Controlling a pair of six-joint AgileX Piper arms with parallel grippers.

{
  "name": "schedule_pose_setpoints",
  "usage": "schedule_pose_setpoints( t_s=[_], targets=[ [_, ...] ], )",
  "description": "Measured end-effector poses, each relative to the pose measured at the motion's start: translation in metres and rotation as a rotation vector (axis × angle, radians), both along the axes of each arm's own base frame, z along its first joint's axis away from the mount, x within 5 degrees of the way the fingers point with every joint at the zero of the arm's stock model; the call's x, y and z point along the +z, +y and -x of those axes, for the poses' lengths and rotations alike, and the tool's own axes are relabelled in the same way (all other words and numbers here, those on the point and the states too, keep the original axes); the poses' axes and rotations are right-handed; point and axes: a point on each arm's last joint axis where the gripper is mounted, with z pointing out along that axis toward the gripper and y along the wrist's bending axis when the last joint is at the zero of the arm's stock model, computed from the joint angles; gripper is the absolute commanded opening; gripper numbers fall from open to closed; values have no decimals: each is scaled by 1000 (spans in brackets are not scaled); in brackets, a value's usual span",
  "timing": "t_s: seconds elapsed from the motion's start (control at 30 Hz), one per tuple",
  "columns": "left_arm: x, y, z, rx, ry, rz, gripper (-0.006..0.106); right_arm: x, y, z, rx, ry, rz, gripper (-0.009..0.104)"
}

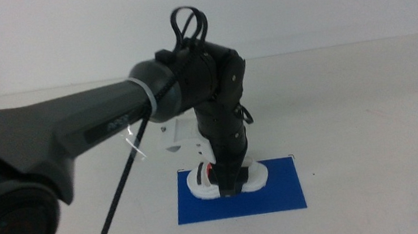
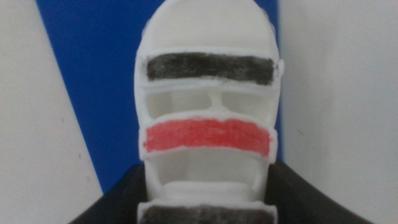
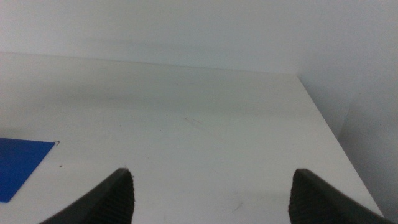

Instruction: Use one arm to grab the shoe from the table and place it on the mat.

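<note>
The white shoe (image 1: 198,182) with dark straps and one red strap is held just over the blue mat (image 1: 281,190) on the white table (image 1: 372,110). The dark arm (image 1: 95,121) comes in from the left and bends down over the mat. My left gripper (image 1: 229,186) points straight down and its jaws stand against both sides of the shoe. In the left wrist view the shoe (image 2: 208,134) fills the middle between the jaws of the left gripper (image 2: 208,202), with the mat (image 2: 93,81) under it. My right gripper (image 3: 211,193) is open and empty, out of the middle view.
A white bracket (image 1: 179,137) sits on the arm behind the gripper, and a black cable (image 1: 116,212) hangs down from the arm. The right wrist view shows bare table (image 3: 186,124), a corner of the mat (image 3: 18,163) and the table's edge (image 3: 323,118).
</note>
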Motion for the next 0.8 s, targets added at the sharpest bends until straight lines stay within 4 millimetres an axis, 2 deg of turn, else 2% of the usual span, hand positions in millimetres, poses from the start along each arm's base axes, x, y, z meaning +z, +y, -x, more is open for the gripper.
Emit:
schedule_pose_setpoints(
  t_s=[0.13,0.47,0.5,0.6,0.8],
  targets=[
    [-12,-1,-2,0,20,-18,-1,0,0,0,0,0,0,64],
    [-16,-3,-4,1,12,-6,2,0,0,0,0,0,0,64],
    [-16,-4,-4,2,11,-4,18,0,0,0,0,0,0,64],
    [-16,-4,-4,5,15,2,35,0,0,0,0,0,0,64],
    [-16,-5,-3,10,23,12,77,0,0,0,0,0,0,64]
  ],
)
